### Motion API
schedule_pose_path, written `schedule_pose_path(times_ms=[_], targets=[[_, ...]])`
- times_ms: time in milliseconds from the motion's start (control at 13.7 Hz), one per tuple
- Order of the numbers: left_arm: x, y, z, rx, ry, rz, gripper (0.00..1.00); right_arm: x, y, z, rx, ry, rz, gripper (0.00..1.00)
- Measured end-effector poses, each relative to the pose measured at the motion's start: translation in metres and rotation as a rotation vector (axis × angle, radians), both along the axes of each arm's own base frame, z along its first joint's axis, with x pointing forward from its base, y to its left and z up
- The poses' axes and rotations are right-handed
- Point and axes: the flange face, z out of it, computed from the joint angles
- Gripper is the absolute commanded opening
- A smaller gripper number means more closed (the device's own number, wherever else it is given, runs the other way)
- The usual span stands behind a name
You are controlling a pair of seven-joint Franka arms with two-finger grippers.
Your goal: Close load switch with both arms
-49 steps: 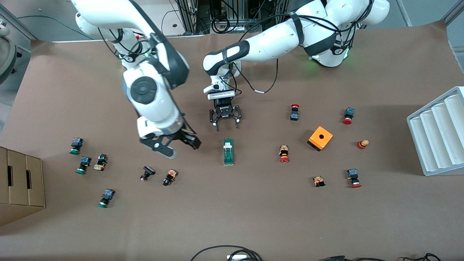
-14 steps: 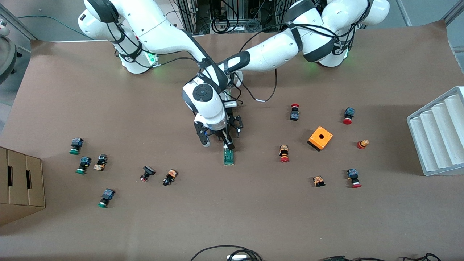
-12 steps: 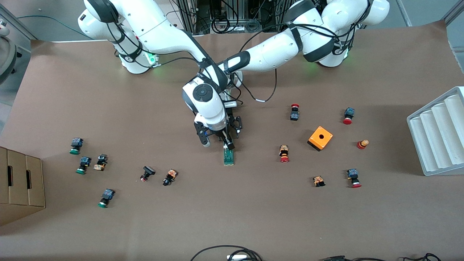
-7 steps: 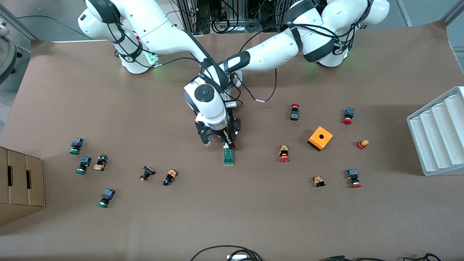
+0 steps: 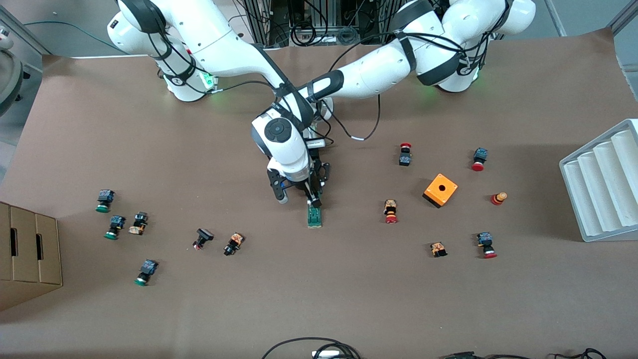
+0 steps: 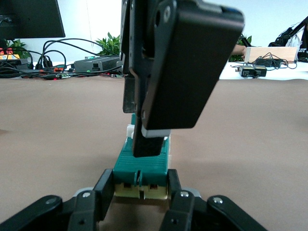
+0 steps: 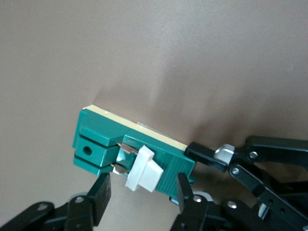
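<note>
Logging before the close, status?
Left gripper shut on load switch end. Right gripper open, jaws straddling white handle. Nothing in the way.

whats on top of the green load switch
A white handle sits on the load switch, with the right gripper over it. The left gripper is shut on the switch's end, hiding that end's sides.

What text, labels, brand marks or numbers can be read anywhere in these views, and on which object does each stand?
No readable text in any view.
Dark-green rectangular load switch with white handle: no print shows on its faces.
Orange plastic cube with a round hole: no marking shows.
Small red-capped and green-capped push-buttons, such as the one at: any markings too small to read.
Brown cardboard box: no print shows.
</note>
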Motion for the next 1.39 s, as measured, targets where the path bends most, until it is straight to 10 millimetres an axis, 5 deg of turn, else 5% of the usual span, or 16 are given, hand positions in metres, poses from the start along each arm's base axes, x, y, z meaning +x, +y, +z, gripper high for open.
schedule_pose_path(times_ms=[293,1390], targets=[[0.0000,0.0000,0.0000,0.000,0.000,0.000,0.50,0.0013,-0.0007,-0.0045,0.003,-0.007,-0.004,0.52],[0.0002,0.0000,0.0001,0.000,0.000,0.000,0.51,0.0087,-0.0051,-0.0004,0.021,0.002,-0.048,0.43]])
